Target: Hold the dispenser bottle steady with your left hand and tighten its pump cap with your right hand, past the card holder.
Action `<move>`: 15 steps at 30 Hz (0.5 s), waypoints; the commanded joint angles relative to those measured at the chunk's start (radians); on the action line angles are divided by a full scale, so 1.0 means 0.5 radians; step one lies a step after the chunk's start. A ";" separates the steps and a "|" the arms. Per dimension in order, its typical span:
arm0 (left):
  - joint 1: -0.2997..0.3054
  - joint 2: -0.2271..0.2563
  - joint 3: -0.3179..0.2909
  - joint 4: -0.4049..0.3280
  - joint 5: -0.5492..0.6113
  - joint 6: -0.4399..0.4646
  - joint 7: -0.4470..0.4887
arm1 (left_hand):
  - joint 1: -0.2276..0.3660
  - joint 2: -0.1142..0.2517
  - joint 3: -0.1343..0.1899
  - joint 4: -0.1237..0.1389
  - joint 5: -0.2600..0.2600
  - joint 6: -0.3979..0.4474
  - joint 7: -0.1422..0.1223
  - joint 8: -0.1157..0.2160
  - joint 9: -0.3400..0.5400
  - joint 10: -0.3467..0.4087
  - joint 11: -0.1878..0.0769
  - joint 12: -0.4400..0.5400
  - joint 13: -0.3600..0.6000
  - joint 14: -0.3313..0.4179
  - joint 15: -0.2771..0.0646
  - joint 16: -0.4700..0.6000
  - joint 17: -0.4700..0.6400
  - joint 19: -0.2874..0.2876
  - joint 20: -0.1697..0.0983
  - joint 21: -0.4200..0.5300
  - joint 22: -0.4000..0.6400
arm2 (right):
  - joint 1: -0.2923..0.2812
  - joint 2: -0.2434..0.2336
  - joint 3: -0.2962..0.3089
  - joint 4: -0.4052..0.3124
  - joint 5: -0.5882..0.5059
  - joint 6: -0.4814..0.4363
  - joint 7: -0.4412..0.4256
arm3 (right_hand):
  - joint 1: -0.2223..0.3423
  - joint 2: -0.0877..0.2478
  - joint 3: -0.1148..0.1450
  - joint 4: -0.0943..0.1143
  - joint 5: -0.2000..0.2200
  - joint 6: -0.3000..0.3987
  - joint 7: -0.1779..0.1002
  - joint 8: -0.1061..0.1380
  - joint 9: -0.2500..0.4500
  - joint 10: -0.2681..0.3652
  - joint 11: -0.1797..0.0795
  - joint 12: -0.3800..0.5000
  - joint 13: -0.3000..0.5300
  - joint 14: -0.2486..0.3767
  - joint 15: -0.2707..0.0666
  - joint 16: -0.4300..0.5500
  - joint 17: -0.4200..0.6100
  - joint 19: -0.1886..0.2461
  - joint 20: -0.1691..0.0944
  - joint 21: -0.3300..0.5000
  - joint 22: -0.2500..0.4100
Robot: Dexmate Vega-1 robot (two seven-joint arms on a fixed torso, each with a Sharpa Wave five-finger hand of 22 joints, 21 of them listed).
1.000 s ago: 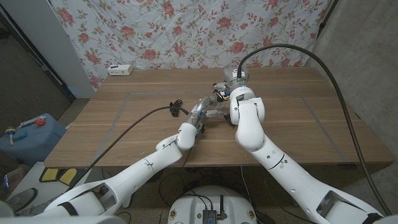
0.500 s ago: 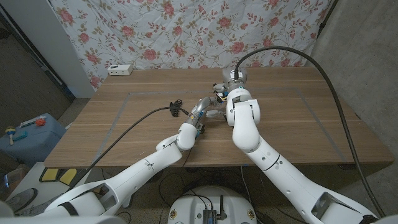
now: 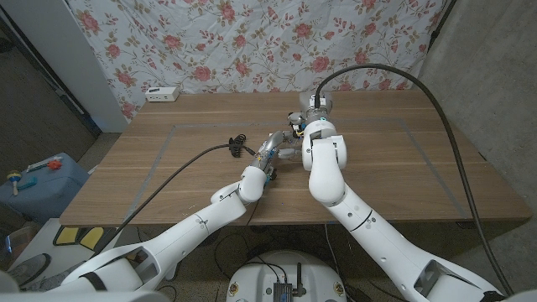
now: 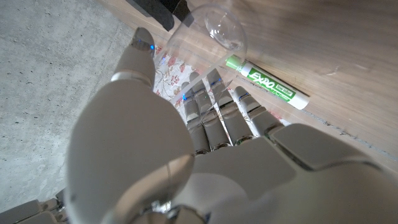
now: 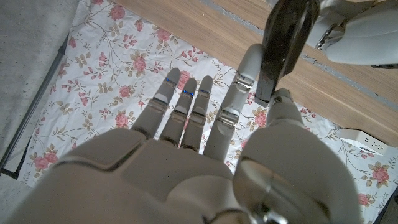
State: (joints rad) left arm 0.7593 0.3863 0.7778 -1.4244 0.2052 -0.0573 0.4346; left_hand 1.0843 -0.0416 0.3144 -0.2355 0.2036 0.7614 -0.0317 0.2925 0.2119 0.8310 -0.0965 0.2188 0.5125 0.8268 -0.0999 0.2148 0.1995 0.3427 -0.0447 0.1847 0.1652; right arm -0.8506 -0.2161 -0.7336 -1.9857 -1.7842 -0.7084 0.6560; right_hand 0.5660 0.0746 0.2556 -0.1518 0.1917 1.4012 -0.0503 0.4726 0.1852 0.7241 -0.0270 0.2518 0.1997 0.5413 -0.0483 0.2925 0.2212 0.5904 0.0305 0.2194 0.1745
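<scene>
At mid-table my two hands meet around the dispenser bottle. In the left wrist view the clear bottle (image 4: 208, 34) lies within my left hand (image 4: 205, 124), whose fingers and thumb curl around it. My left hand (image 3: 279, 149) reaches in from the near side in the head view. The dark pump cap (image 5: 283, 43) is pinched between thumb and a finger of my right hand (image 5: 205, 143), the other fingers straight. My right hand (image 3: 300, 120) sits over the bottle, which my arms largely hide in the head view. I cannot make out a card holder.
A green Expo marker (image 4: 267, 81) lies on the wood right beside the bottle. A white power strip (image 3: 162, 94) sits at the table's far left edge. Black cables (image 3: 201, 155) trail over the table along my left arm. The flowered cloth (image 3: 252, 42) hangs behind.
My right forearm and elbow have swung a little to the left while the hand stays on the pump cap. The left arm has not moved.
</scene>
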 commanded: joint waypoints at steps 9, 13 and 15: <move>-0.017 -0.008 0.004 0.023 -0.012 -0.012 -0.021 | -0.070 0.297 0.145 0.155 0.009 0.301 -0.014 0.008 0.004 0.009 -0.003 0.016 0.006 0.016 -0.122 0.000 0.004 0.003 -0.158 0.005 0.003 | 0.021 0.157 0.033 0.098 -0.121 -0.090 0.150 | -0.013 0.063 0.018 0.024 -0.011 0.062 -0.019 0.072 0.008 0.067 0.000 0.016 -0.001 0.058 -0.102 0.016 0.001 0.020 -0.004 -0.002 0.006; -0.020 -0.011 0.006 0.029 -0.016 -0.013 -0.026 | -0.070 0.298 0.145 0.156 0.009 0.304 -0.016 0.008 0.004 0.008 -0.002 0.016 0.007 0.015 -0.121 0.000 0.003 0.004 -0.159 0.005 0.003 | 0.020 0.188 0.044 0.112 -0.129 -0.108 0.178 | -0.013 0.076 0.023 0.028 -0.012 0.063 -0.018 0.087 0.008 0.072 0.021 0.014 -0.003 0.065 -0.105 0.014 -0.002 0.021 -0.004 -0.004 0.006; -0.020 -0.013 0.006 0.031 -0.019 -0.013 -0.026 | -0.067 0.297 0.145 0.154 0.009 0.301 -0.013 0.007 0.004 0.008 -0.001 0.015 0.007 0.014 -0.122 0.000 0.003 0.004 -0.158 0.005 0.003 | 0.020 0.199 0.047 0.117 -0.137 -0.114 0.189 | -0.005 0.097 0.034 0.028 -0.013 0.064 -0.018 0.105 0.008 0.078 0.012 0.011 -0.004 0.071 -0.105 0.009 -0.007 0.021 -0.003 -0.006 0.006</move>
State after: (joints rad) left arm 0.7528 0.3835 0.7790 -1.4151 0.2013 -0.0609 0.4273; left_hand 1.0843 -0.0415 0.3144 -0.2355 0.2036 0.7614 -0.0317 0.2924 0.2118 0.8308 -0.0964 0.2227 0.5124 0.8267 -0.0999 0.2124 0.1991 0.3427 -0.0447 0.1847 0.1652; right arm -0.8446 -0.1629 -0.7228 -1.9518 -1.8298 -0.7439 0.7102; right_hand 0.5530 0.1062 0.2658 -0.1414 0.1918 1.4191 -0.0571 0.5135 0.1853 0.7542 -0.0214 0.2556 0.1951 0.5633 -0.0514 0.2964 0.2183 0.5903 0.0305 0.2194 0.1744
